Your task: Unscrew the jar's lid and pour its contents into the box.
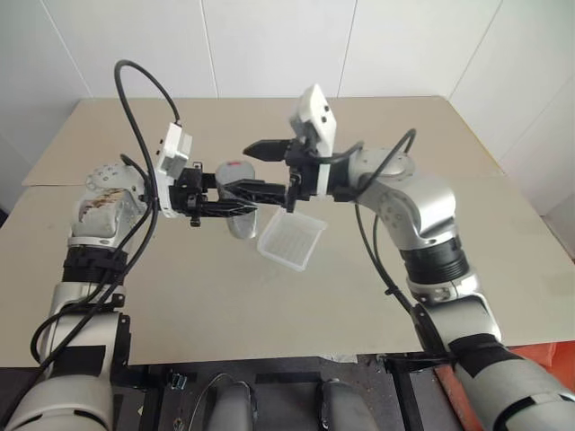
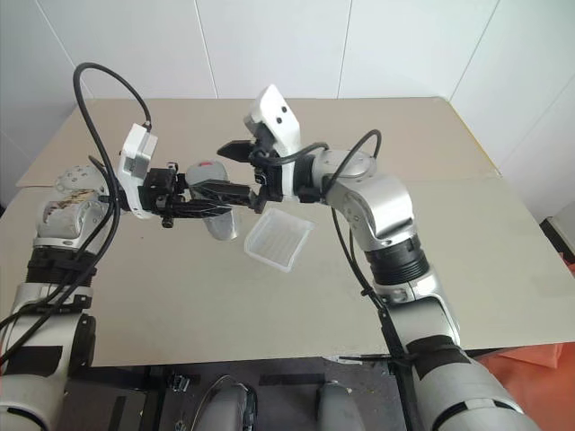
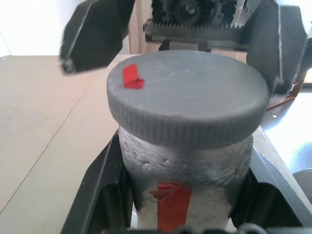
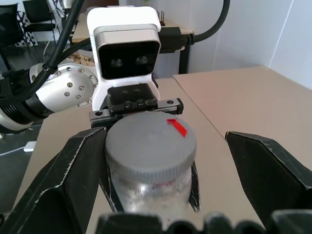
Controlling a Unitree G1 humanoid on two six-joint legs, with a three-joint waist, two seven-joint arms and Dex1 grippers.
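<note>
My left gripper (image 1: 241,202) is shut on the clear jar (image 3: 187,175), holding it upright above the table. The jar has a red label strip. Its grey lid (image 4: 150,141), marked with a red scrap, sits on the jar. My right gripper (image 4: 161,161) comes in from the opposite side and stands open, one finger on either side of the lid, neither touching it. The translucent white box (image 1: 292,239) lies on the table just right of and below the jar. The contents are visible inside the jar.
The beige table (image 1: 269,305) is made of joined panels, with a seam running across behind the arms. White walls close off the far side. An orange object (image 1: 548,359) lies beyond the front right corner.
</note>
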